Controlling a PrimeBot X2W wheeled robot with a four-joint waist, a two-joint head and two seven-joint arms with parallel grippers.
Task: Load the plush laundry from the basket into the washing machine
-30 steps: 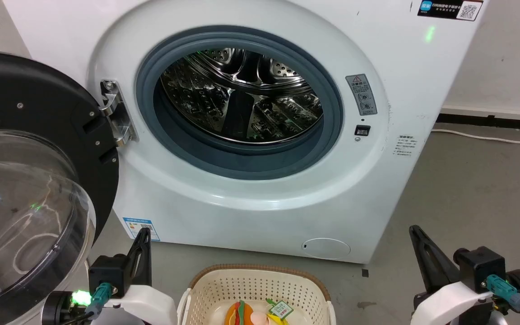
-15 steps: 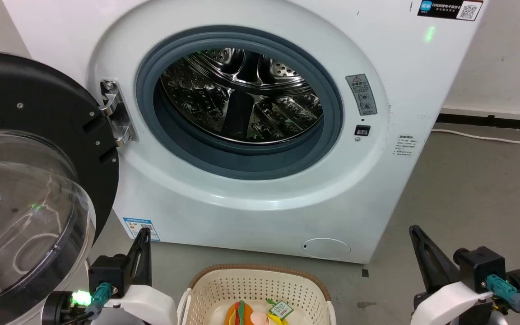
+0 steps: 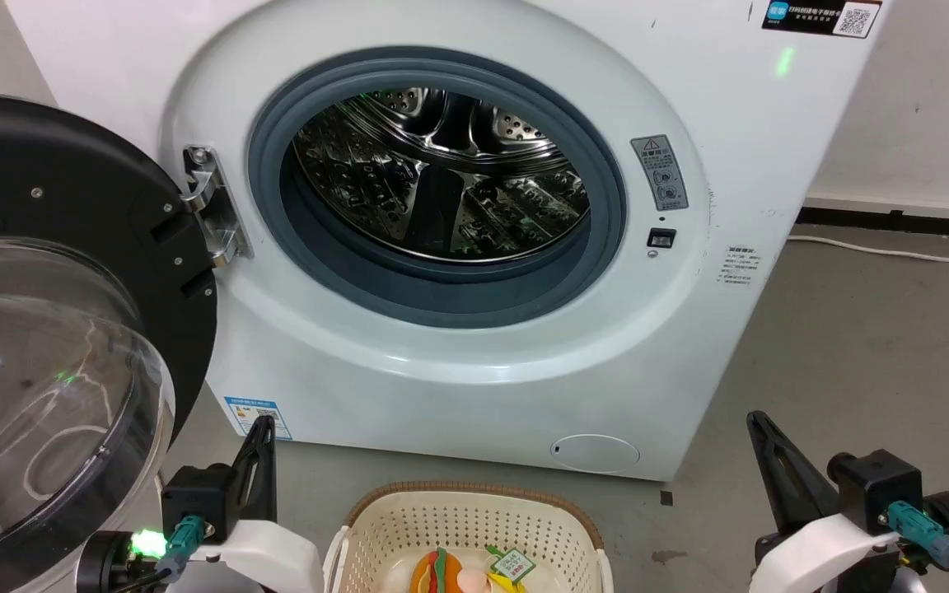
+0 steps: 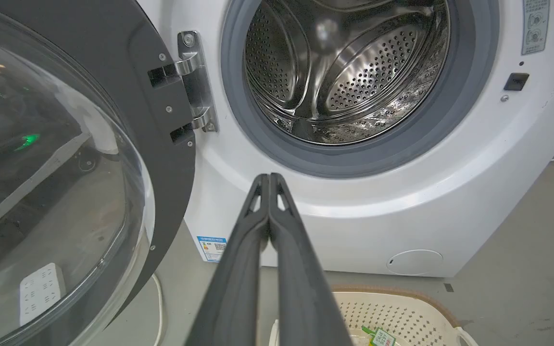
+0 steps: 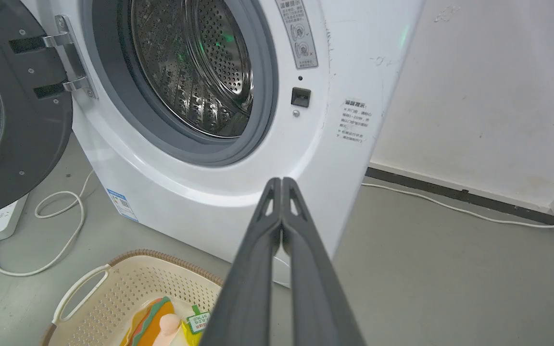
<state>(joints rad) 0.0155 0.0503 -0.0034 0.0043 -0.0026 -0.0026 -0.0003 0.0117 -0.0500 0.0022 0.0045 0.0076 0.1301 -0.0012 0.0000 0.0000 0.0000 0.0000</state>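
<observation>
The left gripper and right gripper: 2 finger pairs pressed together, empty. The plush laundry lies in the basket below, between them. Ahead, the washing machine bears a QR-code sticker, writing illegible.

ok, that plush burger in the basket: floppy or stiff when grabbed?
The plush burger looks like stuffed fabric, so probably squashy under a pinch and light for its size. Its loose tag may flop.
</observation>
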